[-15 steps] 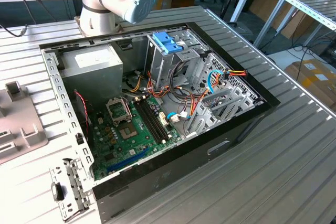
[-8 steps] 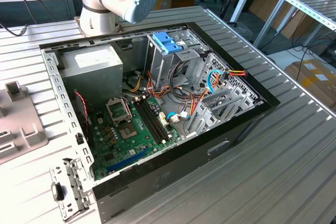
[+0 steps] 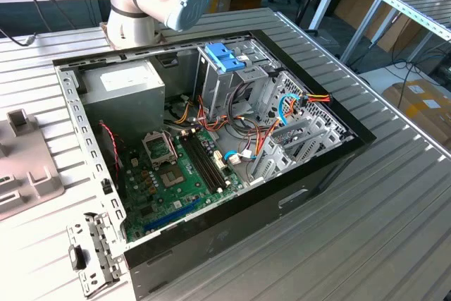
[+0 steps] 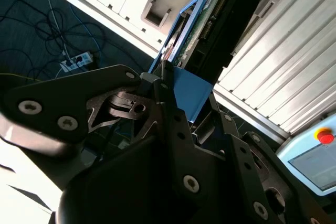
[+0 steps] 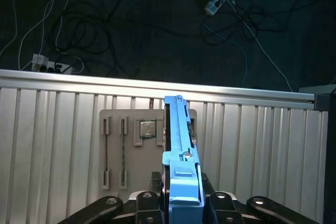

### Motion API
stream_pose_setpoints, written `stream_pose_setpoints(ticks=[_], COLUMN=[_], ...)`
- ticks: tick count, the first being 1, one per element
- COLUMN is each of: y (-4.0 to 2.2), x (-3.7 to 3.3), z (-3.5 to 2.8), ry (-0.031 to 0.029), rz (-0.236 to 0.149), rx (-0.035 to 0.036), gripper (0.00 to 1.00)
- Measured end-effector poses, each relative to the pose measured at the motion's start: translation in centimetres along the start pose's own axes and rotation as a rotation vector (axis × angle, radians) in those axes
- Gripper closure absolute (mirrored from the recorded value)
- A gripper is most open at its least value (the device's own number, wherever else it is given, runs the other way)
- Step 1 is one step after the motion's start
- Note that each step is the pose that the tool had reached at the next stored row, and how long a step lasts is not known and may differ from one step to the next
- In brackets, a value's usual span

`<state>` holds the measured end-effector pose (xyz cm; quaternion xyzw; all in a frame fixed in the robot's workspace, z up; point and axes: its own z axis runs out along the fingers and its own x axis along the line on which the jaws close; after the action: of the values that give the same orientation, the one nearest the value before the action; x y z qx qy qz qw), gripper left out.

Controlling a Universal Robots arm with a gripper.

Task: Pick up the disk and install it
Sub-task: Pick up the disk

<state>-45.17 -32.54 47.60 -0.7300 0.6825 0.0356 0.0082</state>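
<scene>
My gripper (image 5: 181, 184) is shut on the disk (image 5: 178, 129), which I see edge-on in the first wrist view as a bright blue rail standing up between the dark fingers (image 5: 156, 182). In the second wrist view the disk (image 4: 191, 98) shows as a flat blue face clamped between the black linkages of the gripper (image 4: 184, 90). The open computer case (image 3: 211, 139) lies on the ribbed table in the exterior view, with its drive cage (image 3: 232, 82) at the far side.
A blue two-pronged latch (image 3: 224, 56) sits on top of the drive cage. The grey power supply box (image 3: 130, 86), motherboard (image 3: 176, 174) and loose cables (image 3: 296, 103) fill the case. A grey parts tray (image 5: 147, 145) holds a chip. A red button (image 4: 325, 136) is nearby.
</scene>
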Motion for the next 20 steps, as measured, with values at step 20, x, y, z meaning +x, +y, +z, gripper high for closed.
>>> stream_pose_setpoints(ticks=[20], y=[-0.39], x=[-0.05], z=[-1.35], ry=[-0.0058], rz=[0.000], rx=[0.0003], gripper=[0.63])
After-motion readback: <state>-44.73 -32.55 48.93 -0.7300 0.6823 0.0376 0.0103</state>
